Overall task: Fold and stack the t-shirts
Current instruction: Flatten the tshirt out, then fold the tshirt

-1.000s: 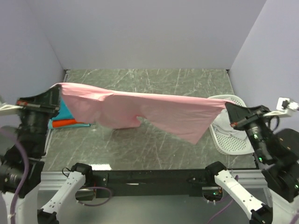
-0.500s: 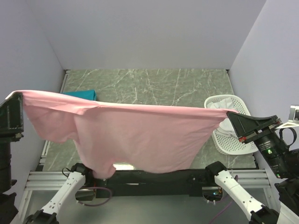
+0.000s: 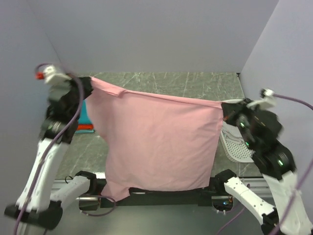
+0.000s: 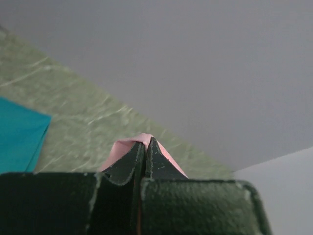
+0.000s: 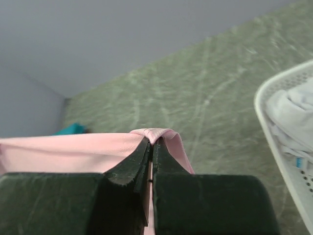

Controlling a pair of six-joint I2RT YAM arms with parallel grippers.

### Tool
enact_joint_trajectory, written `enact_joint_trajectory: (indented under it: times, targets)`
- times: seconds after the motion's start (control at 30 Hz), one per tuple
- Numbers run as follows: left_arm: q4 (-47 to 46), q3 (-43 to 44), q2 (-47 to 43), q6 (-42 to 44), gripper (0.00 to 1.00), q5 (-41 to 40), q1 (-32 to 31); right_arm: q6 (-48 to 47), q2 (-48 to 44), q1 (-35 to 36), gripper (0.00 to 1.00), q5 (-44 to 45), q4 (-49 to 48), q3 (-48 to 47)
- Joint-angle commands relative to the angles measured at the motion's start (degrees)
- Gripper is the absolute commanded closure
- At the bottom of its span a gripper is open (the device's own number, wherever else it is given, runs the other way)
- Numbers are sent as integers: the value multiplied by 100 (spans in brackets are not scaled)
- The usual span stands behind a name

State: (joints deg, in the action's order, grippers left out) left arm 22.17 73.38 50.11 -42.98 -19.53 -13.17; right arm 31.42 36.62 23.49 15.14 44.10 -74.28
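The light pink t-shirt (image 3: 156, 142) hangs spread in the air between my two grippers, its lower edge over the near table edge. My left gripper (image 3: 89, 83) is shut on its upper left corner; the pink cloth (image 4: 128, 145) pokes out past the closed tips (image 4: 145, 144). My right gripper (image 3: 226, 110) is shut on its upper right corner, pink cloth (image 5: 164, 134) folded over the tips (image 5: 152, 143). The teal shirt (image 4: 17, 137) lies on the table at left, with a strip of the orange-red shirt (image 3: 84, 127) beside the pink one. White cloth (image 5: 293, 117) lies in the basket.
The white perforated basket (image 3: 235, 147) stands at the right side of the green marbled table (image 3: 186, 85), partly behind my right arm. Grey walls close in the back and both sides.
Both arms have swung down and in toward the middle, carrying the pink shirt with them. It now hangs flat and taller, more upright, and covers the middle of the table.
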Motion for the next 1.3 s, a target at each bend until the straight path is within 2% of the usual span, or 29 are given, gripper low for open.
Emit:
enact_joint_trajectory:
  times: [0.0,0.13,0.27,0.53,0.63,0.77,0.87,1.17,1.27]
  targets:
    - [-932,-412,946,413,99,-184,34,-109,827,-19,100,1175,-831,501]
    - [-1549,-466,2194,659,99,72,42,-259,1985,-256,100,1159,-1595,827]
    - [-1734,87,3896,861,99,81,51,-443,3138,-861,100,500,-2290,714]
    - [-1427,2073,6736,1380,100,379,113,-909,5369,-1355,100,-397,-2845,-6]
    - [-1268,2592,7257,1363,100,581,139,-988,6047,-1487,100,-458,-2731,-507]
    - [-1444,2777,7531,1301,100,792,200,-980,6655,-1601,100,-643,-2600,-1113]
    - [-1365,2822,7575,1135,100,810,236,-910,6884,-1593,100,-740,-2572,-1229]
    - [-1198,1715,6618,485,100,767,289,-953,6648,-1601,100,-714,-2195,-1080]
    - [-1084,997,6100,45,100,670,289,-1006,6384,-1619,100,-714,-2116,-957]
